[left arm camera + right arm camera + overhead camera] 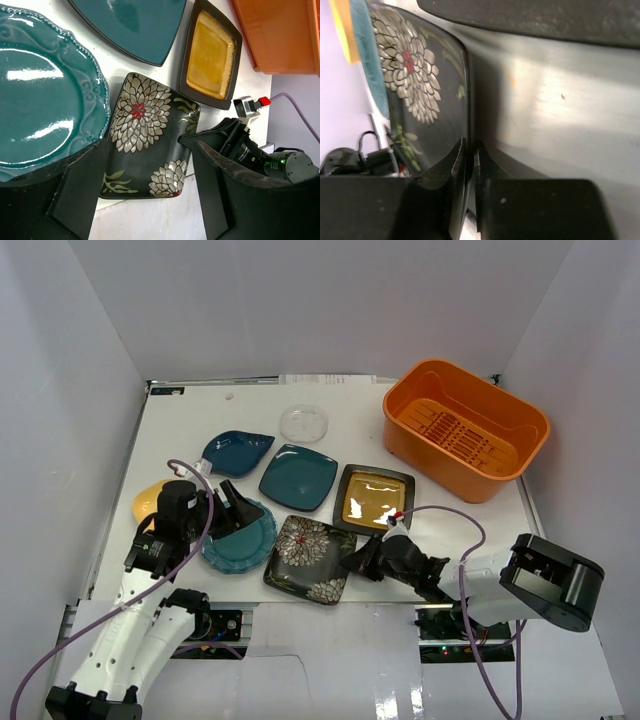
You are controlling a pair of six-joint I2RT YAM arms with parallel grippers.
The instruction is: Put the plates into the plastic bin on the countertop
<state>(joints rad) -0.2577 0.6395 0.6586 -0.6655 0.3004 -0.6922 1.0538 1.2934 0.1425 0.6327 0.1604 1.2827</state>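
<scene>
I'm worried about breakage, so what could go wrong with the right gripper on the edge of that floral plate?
1. The right gripper pinches only the thin rim of the black floral plate; once lifted, the plate may tilt and slip out.
2. The amber plate sits close beside it and could get knocked on the way to the orange bin.
</scene>
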